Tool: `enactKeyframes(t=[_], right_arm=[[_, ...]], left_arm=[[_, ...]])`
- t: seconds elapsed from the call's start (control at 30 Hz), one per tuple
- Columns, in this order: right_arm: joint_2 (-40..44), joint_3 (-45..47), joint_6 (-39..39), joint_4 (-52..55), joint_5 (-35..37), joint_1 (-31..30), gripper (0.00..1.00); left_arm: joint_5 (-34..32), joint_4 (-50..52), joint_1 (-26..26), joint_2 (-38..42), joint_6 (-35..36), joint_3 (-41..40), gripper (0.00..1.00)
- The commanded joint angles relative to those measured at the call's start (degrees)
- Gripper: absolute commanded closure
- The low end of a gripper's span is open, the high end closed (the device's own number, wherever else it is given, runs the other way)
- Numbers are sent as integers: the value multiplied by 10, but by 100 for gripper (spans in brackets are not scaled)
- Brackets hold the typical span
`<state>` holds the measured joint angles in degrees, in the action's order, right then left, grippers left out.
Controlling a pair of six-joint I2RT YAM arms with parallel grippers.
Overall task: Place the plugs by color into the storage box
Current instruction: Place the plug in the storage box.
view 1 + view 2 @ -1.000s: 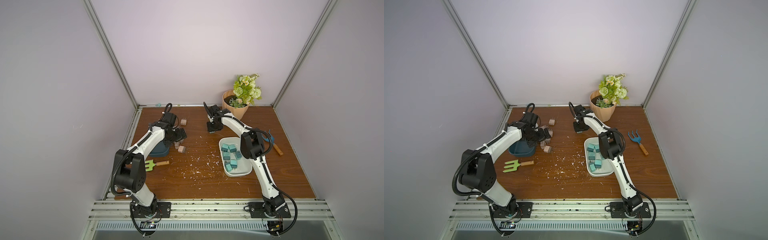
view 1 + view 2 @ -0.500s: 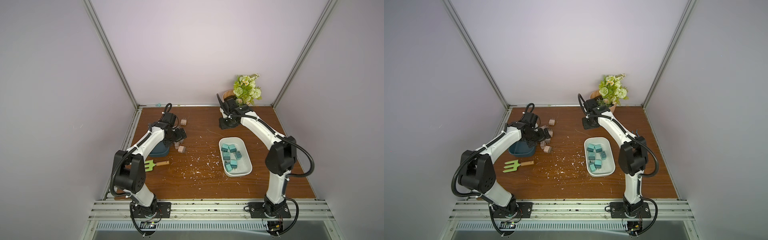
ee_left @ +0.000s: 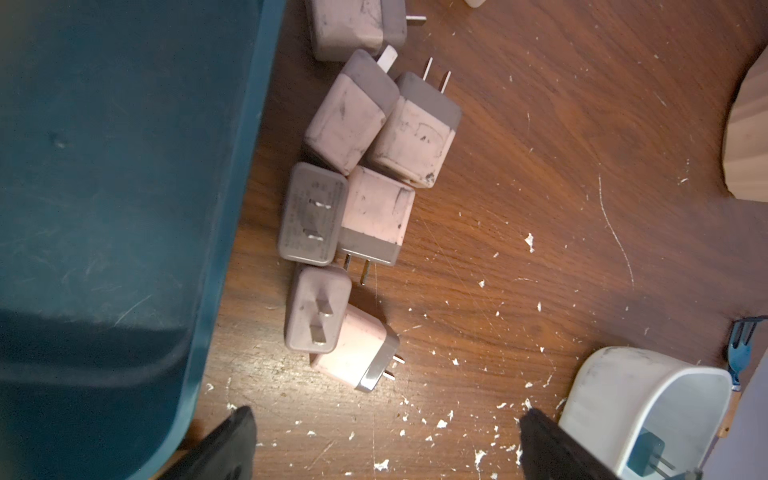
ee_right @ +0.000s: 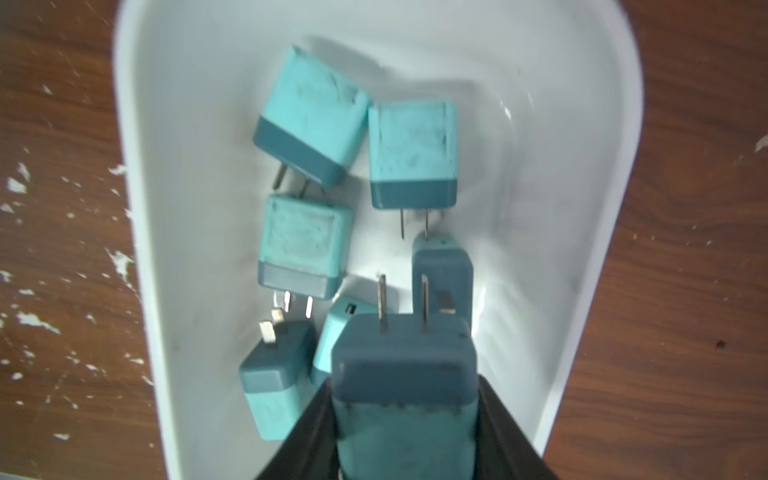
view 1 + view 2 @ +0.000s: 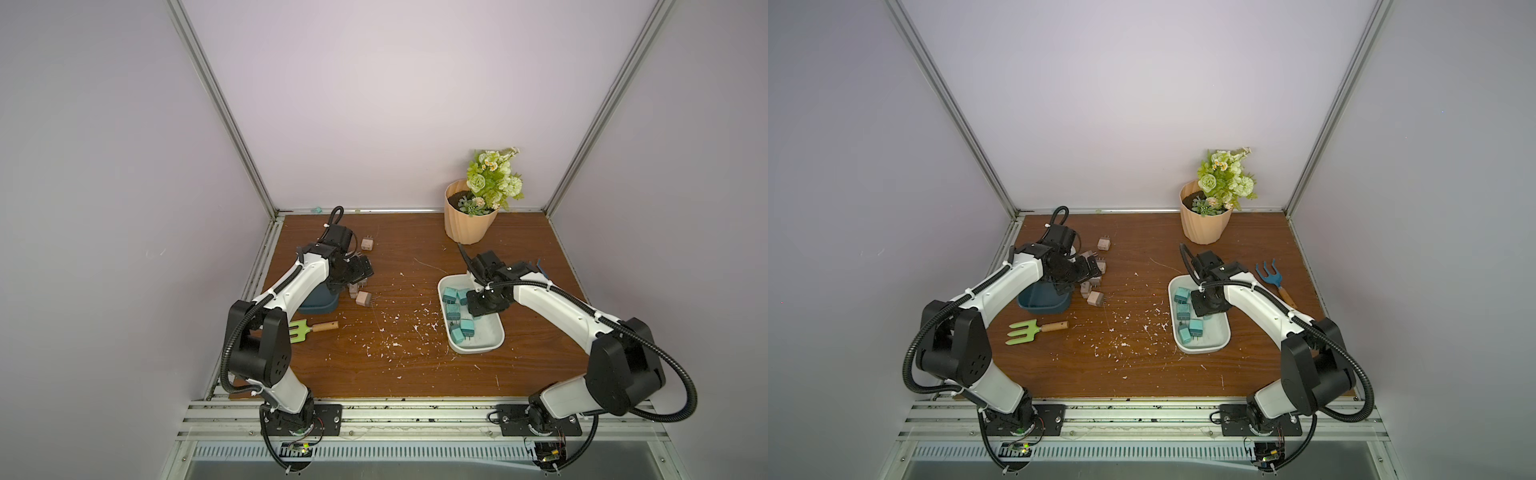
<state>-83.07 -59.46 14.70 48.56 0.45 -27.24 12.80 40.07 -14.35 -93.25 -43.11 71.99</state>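
My right gripper is shut on a teal plug with its prongs pointing away from the camera. It hangs over the far end of the white storage box, where several teal plugs lie loose; they also show in the right wrist view as teal plugs. My left gripper is open over bare wood. It stands beside a cluster of pinkish-tan plugs lying next to a dark teal box. One pinkish-tan plug lies apart further back.
A peach flower pot stands at the back right. A green hand fork lies in front of the dark teal box. A blue rake lies right of the white box. White flecks litter the middle.
My right arm has swung from the back of the table, near the pot, forward to over the white box, still shut on the plug. The left arm has not moved.
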Motion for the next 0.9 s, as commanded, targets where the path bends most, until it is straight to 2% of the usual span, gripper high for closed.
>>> enactKeyframes(t=[0.0, 0.3, 0.53, 0.67, 0.73, 0.87], right_arm=[[33, 32, 20, -33, -17, 0, 57], [8, 108, 10, -80, -26, 0, 56], [-19, 114, 14, -95, -25, 0, 56], [-34, 107, 13, -84, -21, 0, 55], [-35, 106, 12, -81, -20, 0, 51], [-25, 86, 16, -64, -21, 0, 32]], left_arm=[[-11, 3, -10, -5, -11, 13, 0], [-12, 4, -16, -20, -14, 25, 0], [-15, 9, -14, -21, -8, 30, 0], [-23, 23, 9, -21, 11, 37, 0], [-23, 30, 30, -22, 23, 40, 0], [-53, 61, 59, -46, 72, 72, 0]])
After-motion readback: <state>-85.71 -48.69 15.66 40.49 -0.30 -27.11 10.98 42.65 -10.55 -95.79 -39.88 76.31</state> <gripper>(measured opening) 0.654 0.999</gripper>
